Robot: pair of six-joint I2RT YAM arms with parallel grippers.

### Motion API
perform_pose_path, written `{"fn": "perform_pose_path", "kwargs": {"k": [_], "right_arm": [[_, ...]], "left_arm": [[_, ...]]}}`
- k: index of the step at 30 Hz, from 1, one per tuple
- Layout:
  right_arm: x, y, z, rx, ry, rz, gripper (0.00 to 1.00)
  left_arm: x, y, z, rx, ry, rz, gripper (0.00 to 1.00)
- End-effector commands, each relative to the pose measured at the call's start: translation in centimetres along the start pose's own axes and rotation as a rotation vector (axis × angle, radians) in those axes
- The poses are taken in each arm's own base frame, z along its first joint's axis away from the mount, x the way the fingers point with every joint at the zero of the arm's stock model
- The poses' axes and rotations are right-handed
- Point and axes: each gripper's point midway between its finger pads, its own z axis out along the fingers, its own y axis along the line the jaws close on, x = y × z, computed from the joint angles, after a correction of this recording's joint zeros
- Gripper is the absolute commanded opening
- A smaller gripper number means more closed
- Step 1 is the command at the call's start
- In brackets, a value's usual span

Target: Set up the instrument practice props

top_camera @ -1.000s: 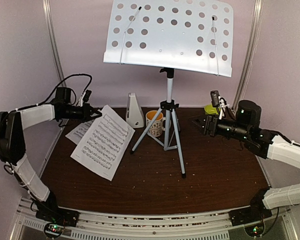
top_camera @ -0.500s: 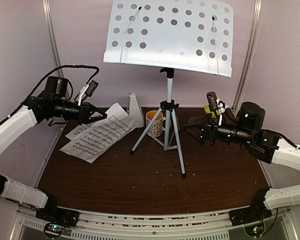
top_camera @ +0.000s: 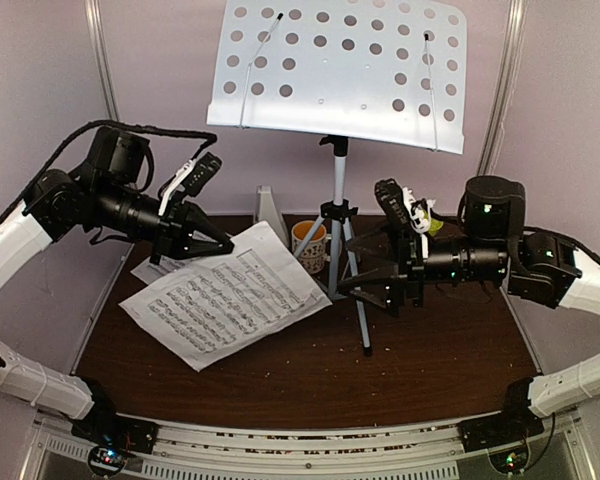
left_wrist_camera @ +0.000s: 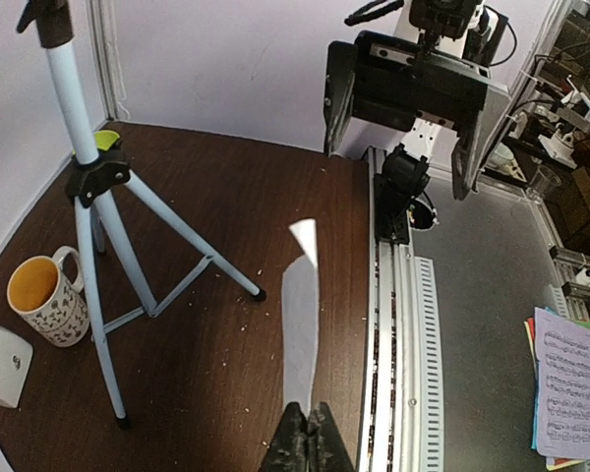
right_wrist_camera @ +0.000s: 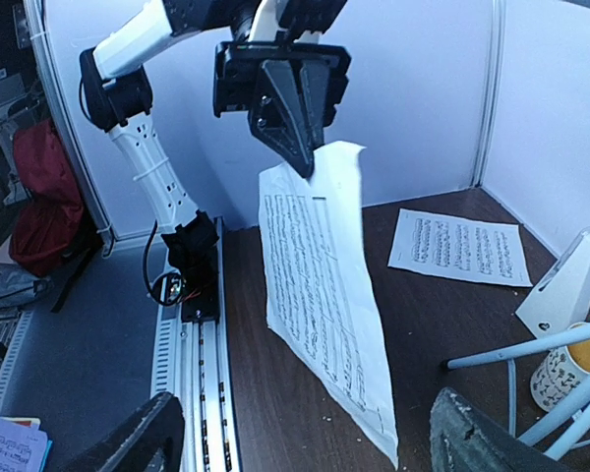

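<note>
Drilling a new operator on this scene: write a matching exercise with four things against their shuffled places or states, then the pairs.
Things:
1. front white printed sheet-music page
2. rear white printed sheet-music page
3. patterned ceramic mug with orange inside
4. right pincer

Places or states:
A. stands beside the grey folding tripod
B. open, holding nothing
C. pinched in the shut left pincer
D. lies flat on the dark wooden table

Pairs: 1-C, 2-D, 3-A, 4-B

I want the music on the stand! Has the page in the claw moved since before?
Yes. The page, pinched by the left gripper, has swung right toward the mug; its edge now overlaps the mug in the top view.
</note>
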Motion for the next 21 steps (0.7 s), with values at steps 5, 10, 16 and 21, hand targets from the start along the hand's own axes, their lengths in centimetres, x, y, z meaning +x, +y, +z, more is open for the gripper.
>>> {"fn": "perform_pose_path", "kwargs": {"k": [5, 10, 16, 21], "right_arm": [[2.0, 1.4, 1.9, 0.013, 0.148, -0.034, 0.85], [2.3, 1.2, 3.0, 0.022, 0.156, -0.006, 0.81], [2.2, 0.6, 4.5, 0.044, 0.143, 0.01, 0.74], [2.2, 0.7, 4.6, 0.034, 0.142, -0.004, 0.39]], "left_arm": [[-0.6, -1.4, 3.2, 0.073, 0.057, 0.108, 0.0], [-1.0, -2.8, 4.3, 0.119, 0.064, 0.165, 0.0], [-1.3, -3.7, 5.7, 0.169, 0.062, 0.195, 0.0], [-1.4, -3.5, 6.4, 0.175, 0.048, 0.202, 0.0]]}}
